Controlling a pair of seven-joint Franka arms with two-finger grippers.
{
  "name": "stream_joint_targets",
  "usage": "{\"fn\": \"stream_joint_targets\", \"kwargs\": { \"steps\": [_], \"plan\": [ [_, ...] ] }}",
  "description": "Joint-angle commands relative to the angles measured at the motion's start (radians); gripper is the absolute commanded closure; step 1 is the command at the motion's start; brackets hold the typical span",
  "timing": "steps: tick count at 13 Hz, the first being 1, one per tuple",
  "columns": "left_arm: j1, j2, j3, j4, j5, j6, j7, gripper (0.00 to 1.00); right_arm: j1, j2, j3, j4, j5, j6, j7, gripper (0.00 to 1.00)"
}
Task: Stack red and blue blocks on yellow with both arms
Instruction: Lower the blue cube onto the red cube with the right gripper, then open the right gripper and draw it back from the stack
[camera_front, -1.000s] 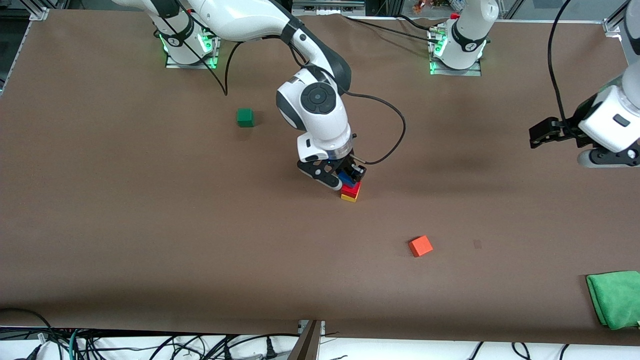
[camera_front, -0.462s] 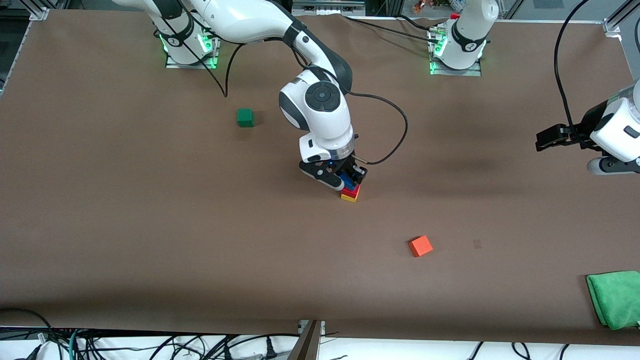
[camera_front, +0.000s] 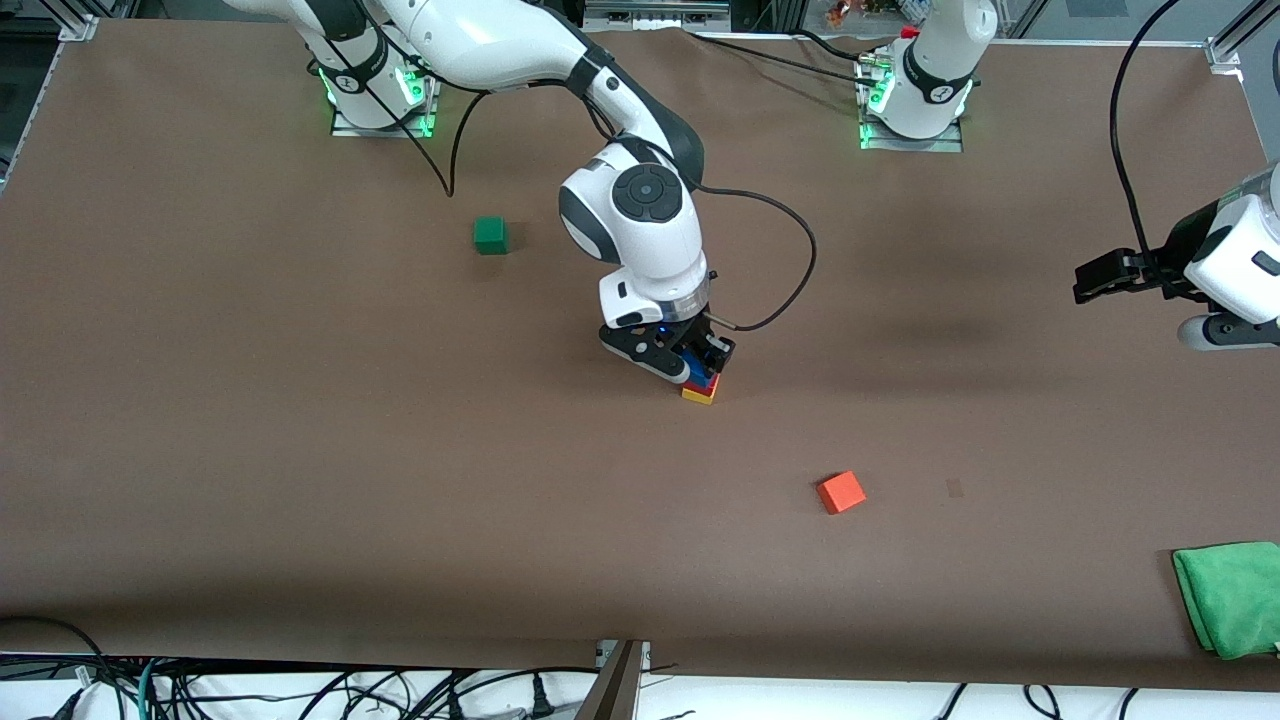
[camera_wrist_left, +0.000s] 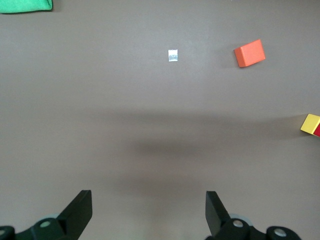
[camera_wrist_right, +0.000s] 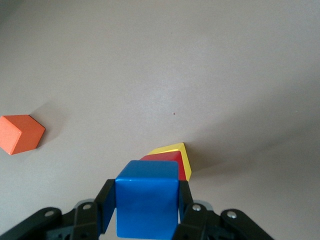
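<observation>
The right gripper (camera_front: 690, 362) clamps the blue block (camera_wrist_right: 147, 204) over the red block (camera_wrist_right: 167, 162) and yellow block (camera_front: 699, 395) — the orange cube (camera_front: 841, 492) and green cube (camera_front: 489, 234) lie well apart from that stack — while the left gripper (camera_wrist_left: 149, 212) waits wide open, holding nothing.

A brown table (camera_front: 300, 450) carries four loose items and the bases of two robot arms. A yellow cube (camera_front: 699, 395) rests near the middle of the surface, with a red cube (camera_front: 707, 383) stacked on it. An orange cube (camera_front: 841, 492) sits nearer the front camera than the yellow one and toward the left arm's end of the table. A dark green cube (camera_front: 490, 235) sits farther from the camera, toward the right arm's end. A folded green cloth (camera_front: 1230, 597) lies at the table's corner at the left arm's end, close to the camera-side edge.
</observation>
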Motion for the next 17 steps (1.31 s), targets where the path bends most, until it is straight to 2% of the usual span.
{"fn": "stream_joint_targets", "kwargs": {
  "steps": [1, 2, 3, 4, 8, 10, 12, 14, 17],
  "plan": [
    [0.015, -0.004, -0.002, 0.007, -0.024, 0.002, 0.019, 0.0, 0.006, 0.026, -0.003, 0.038, -0.021, 0.015, 0.017, 0.51],
    [0.022, -0.004, -0.004, 0.007, -0.024, 0.002, 0.019, 0.0, 0.006, 0.026, -0.003, 0.038, -0.021, 0.015, 0.017, 0.45],
    [0.024, -0.004, -0.004, 0.007, -0.024, 0.002, 0.019, 0.0, 0.006, 0.026, -0.003, 0.038, -0.021, 0.015, 0.017, 0.17],
    [0.024, -0.004, -0.002, 0.007, -0.025, 0.002, 0.019, 0.0, 0.006, 0.026, -0.003, 0.038, -0.021, 0.014, 0.016, 0.0],
    [0.024, -0.004, -0.002, 0.007, -0.024, 0.002, 0.019, 0.0, -0.004, 0.015, -0.006, 0.04, -0.019, -0.008, 0.012, 0.0],
    [0.024, -0.004, -0.002, 0.008, -0.024, 0.002, 0.019, 0.0, -0.007, 0.0, -0.009, 0.041, -0.018, -0.07, 0.005, 0.0],
    [0.024, -0.004, -0.002, 0.008, -0.024, 0.002, 0.019, 0.0, -0.052, -0.064, -0.005, 0.043, -0.016, -0.174, -0.024, 0.0],
    [0.024, -0.002, -0.002, 0.008, -0.024, 0.003, 0.017, 0.0, -0.112, -0.149, -0.006, 0.04, -0.013, -0.277, -0.197, 0.0],
    [0.024, -0.002, -0.002, 0.008, -0.024, 0.002, 0.016, 0.0, -0.267, -0.273, -0.003, 0.008, 0.008, -0.464, -0.445, 0.0]
  ]
}}
